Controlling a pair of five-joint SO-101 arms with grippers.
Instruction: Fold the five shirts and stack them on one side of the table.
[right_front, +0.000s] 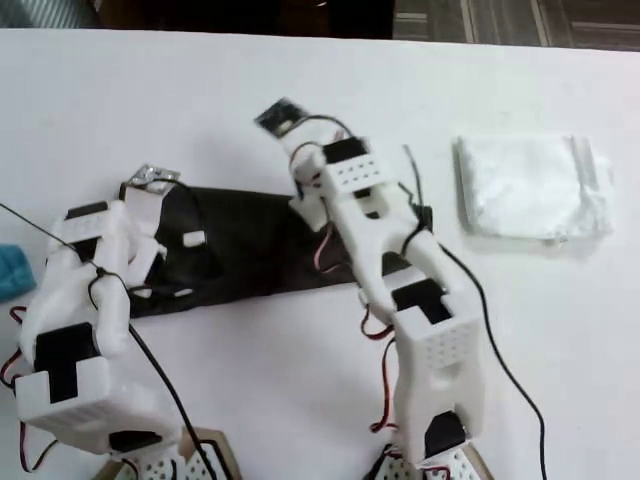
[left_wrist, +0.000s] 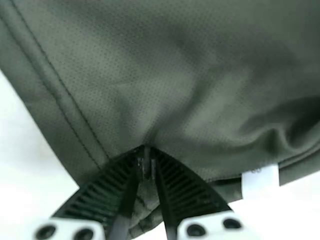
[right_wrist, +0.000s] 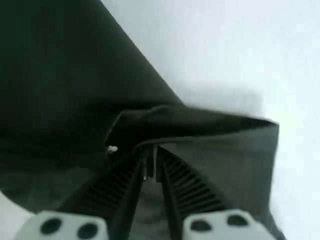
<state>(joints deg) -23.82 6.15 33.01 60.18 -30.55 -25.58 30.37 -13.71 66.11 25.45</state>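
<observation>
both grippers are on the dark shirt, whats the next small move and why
Probably raise both pinches together a little to start the fold: the left gripper and right gripper are each shut on the dark shirt, which lies spread on the table.

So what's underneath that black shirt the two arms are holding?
The white table shows all around the black shirt, so the shirt seems to lie straight on it. Anything beneath is hidden by the cloth. The left gripper and right gripper each pinch a fold.

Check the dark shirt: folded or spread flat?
Partly folded: the dark shirt lies as a narrow band, an edge doubled over at the right pincer.
</observation>
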